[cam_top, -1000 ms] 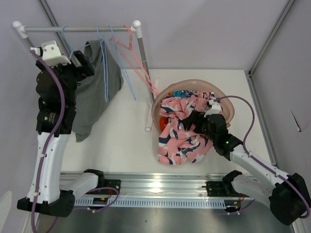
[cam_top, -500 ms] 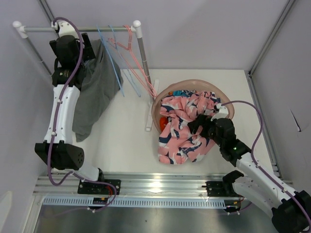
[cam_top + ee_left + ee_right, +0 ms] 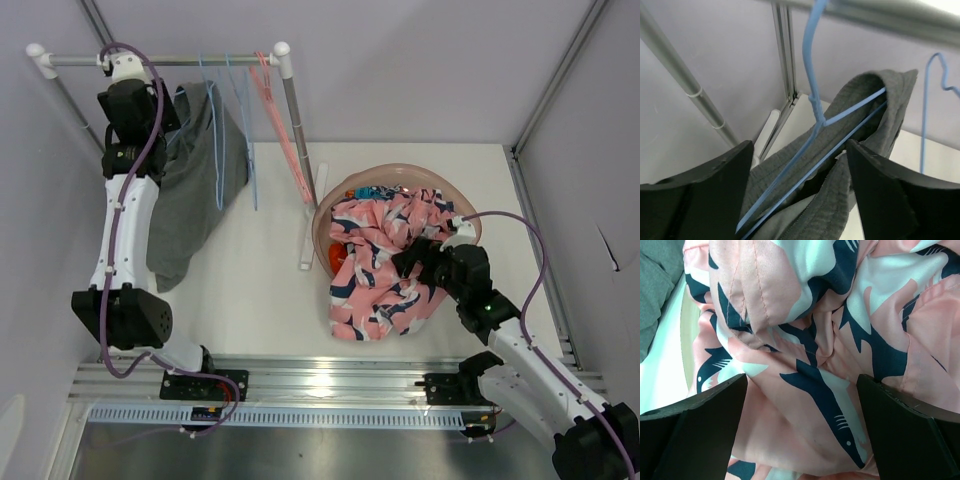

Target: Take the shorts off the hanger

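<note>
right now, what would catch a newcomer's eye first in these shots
The pink shark-print cloth spills over the basket at centre right. At upper left, grey shorts hang on a blue hanger from the rail, with the left tool open and facing them.

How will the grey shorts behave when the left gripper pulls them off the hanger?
Probably floppy: the shorts drape in soft folds. Probably light, since a thin blue hanger carries them. They wrap its bars, so pulling may swing the hanger.
</note>
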### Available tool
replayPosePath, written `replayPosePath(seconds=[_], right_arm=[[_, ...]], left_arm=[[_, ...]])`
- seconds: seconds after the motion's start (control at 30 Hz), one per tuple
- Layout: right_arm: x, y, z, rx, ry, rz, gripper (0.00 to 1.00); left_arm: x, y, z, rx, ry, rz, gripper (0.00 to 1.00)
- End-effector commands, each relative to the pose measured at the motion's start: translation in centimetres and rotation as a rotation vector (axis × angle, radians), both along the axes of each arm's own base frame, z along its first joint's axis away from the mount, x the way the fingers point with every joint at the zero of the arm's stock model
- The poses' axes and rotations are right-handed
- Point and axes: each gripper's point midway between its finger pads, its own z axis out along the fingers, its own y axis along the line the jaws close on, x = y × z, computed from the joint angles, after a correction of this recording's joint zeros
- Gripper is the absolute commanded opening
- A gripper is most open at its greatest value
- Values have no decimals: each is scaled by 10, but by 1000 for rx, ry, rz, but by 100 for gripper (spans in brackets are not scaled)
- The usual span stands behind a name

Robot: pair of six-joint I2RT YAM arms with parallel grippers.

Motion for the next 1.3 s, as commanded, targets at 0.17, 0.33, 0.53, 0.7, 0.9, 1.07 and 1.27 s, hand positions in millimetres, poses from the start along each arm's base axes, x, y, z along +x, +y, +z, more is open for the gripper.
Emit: replayPosePath(seconds=[0.17,0.33,0.53,0.7,0.9,1.07,1.27], right_arm=[[-2,-3,-12,-16,25,13,99],[-2,-2,-14,-14,31,14,99],[-2,-3,-16,-16,34,12,99],[-1,-3,-19,-18,40,12,100],[-1,-2,-18,-17,35,14,99],[-2,0,-6,-5,25,21,100],[-2,14,41,-10,-65,76,99]], left_arm=[[-3,3,-30,-33,32,-11,53],[-5,-1,-31,-50,22,-25,39],[-9,-5,-20,-66,-5,-43,29],[-14,-8,-11,-73,-25,-52,6],[-16,-13,1,-79,-46,-76,0],[-23,-19,15,-87,-66,-87,0],[-42,-28,56,-19,-116,-57,0]])
